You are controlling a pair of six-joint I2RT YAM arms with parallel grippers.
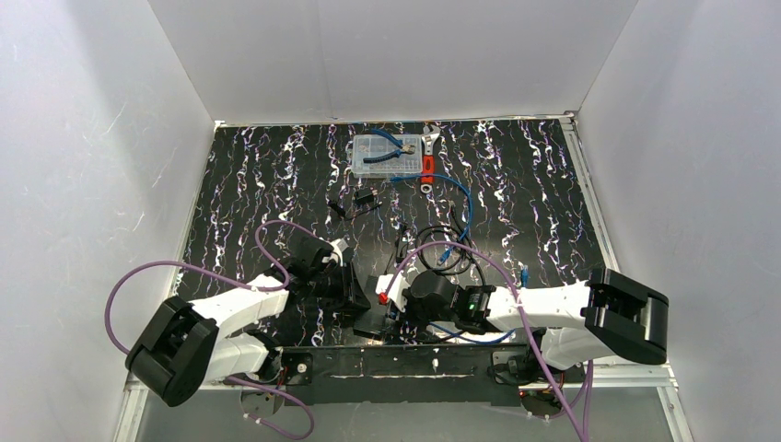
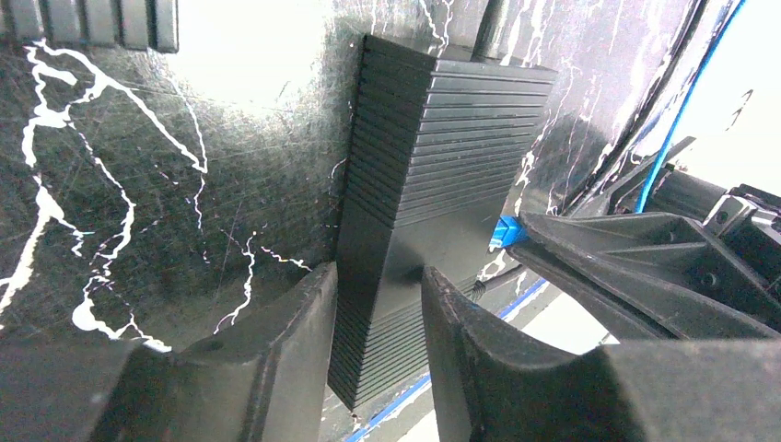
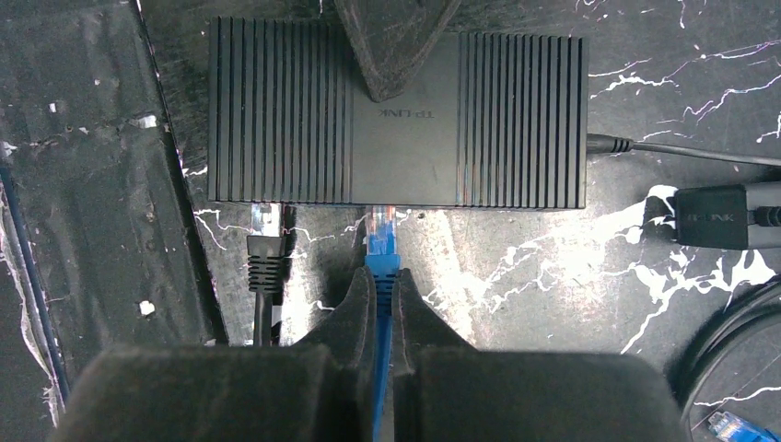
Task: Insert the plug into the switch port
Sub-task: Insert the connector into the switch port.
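From where I stood, the matte-black switch (image 3: 479, 110) lay flat on the black, white-veined table (image 3: 534, 276), close to the near edge between the 2 arms. The left gripper (image 2: 378, 322) was clamped on it. In its own wrist view, 1 finger (image 2: 295, 350) sat against the ribbed edge face and the other (image 2: 460, 359) lay on the smooth band of the top. From the right wrist camera only 1 of those fingers could be seen, reaching over the far edge onto the lid above the maker's name. The right gripper (image 3: 380, 299) was closed tight on the blue cable (image 3: 378, 396) just behind the plug (image 3: 380, 241), which pointed straight at the switch. The plug's clear tip met the near edge at the switch port (image 3: 378, 205), roughly in the middle of that side. I could not tell how far in it had gone. To the left of it, a black cable (image 3: 264, 267) with its own clear plug was seated in another socket on the same edge. A thin power lead (image 3: 635, 145) ran out of the right-hand end of the switch, and a black adapter (image 3: 723, 216) lay just beside it on the table. In the overhead view, a clear parts box (image 1: 387, 155) stood well apart near the far wall.
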